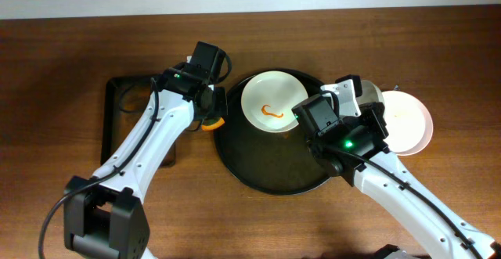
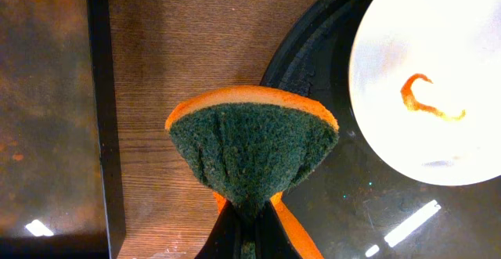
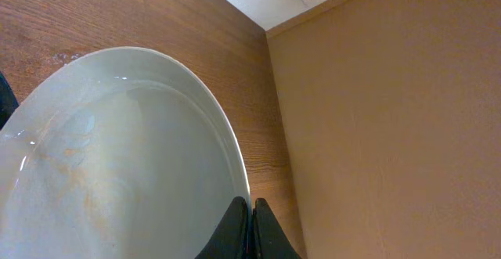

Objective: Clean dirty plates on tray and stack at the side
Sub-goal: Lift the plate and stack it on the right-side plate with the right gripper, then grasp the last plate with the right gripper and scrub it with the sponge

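The round black tray (image 1: 266, 161) holds a white plate (image 1: 274, 102) with an orange-red sauce curl. My left gripper (image 1: 210, 112) is shut on an orange and green sponge (image 1: 212, 122) at the tray's left rim. In the left wrist view the sponge (image 2: 250, 145) hangs over wood and the tray's edge (image 2: 329, 196), left of the white plate (image 2: 423, 87). My right gripper (image 3: 252, 212) is shut on the rim of a pale blue-green plate (image 3: 117, 157) with faint smears. In the overhead view my right gripper (image 1: 362, 101) holds that plate (image 1: 373, 93) tilted at the tray's right edge, beside a pale pink plate (image 1: 411, 122) on the table.
A rectangular dark tray (image 1: 117, 118) lies left of the round tray, partly under my left arm; it also shows in the left wrist view (image 2: 47, 110). My right arm crosses the round tray's right side.
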Motion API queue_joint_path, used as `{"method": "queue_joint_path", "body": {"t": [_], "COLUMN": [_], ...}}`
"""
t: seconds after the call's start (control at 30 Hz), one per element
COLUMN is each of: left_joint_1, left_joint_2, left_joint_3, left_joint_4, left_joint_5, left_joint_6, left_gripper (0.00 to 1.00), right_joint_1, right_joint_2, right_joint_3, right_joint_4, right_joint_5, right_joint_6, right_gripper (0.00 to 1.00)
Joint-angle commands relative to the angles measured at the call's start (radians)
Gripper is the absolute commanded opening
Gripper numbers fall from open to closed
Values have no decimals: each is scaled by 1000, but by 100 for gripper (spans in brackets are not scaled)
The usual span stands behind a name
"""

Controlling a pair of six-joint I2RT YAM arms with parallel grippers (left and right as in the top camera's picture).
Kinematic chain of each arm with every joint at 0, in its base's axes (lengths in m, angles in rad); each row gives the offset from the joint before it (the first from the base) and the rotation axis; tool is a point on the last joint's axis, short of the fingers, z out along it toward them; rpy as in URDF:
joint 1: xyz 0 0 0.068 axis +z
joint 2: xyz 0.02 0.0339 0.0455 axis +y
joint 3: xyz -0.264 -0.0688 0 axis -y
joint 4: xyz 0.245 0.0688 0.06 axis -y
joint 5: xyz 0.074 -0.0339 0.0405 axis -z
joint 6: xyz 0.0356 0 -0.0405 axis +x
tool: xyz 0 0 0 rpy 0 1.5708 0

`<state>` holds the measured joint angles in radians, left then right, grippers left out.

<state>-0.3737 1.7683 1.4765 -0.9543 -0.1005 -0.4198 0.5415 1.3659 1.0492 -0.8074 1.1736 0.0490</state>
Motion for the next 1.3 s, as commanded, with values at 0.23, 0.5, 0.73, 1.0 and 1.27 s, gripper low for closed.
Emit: {"method": "queue_joint_path", "body": {"t": [0.23,0.5,0.73,1.0,1.27], "left_joint_1": [5,5,5,3,3], "left_joint_2": [-31,-31,-31,-31,-30], "left_joint_3": [19,18,17,16,17], "left_joint_4": [-1,-9,-13,-12,-12], "left_joint_5": [8,7,7,9,8], "left_joint_6": [-13,-13,-13,-13,-13], "left_gripper": [1,1,0,0,0], "right_joint_1": [-395,-684,-397,-385,-317], "right_joint_2": [-19,50,166,519,582], "right_joint_3": [23,23,22,23,23], "right_joint_4": [77,131,308,701,510], "right_joint_5": [-277,-1256,-1365,-1399,-1402], "right_joint_6": [256,213,222,222,237], "right_gripper": [4,53,63,49,4]}}
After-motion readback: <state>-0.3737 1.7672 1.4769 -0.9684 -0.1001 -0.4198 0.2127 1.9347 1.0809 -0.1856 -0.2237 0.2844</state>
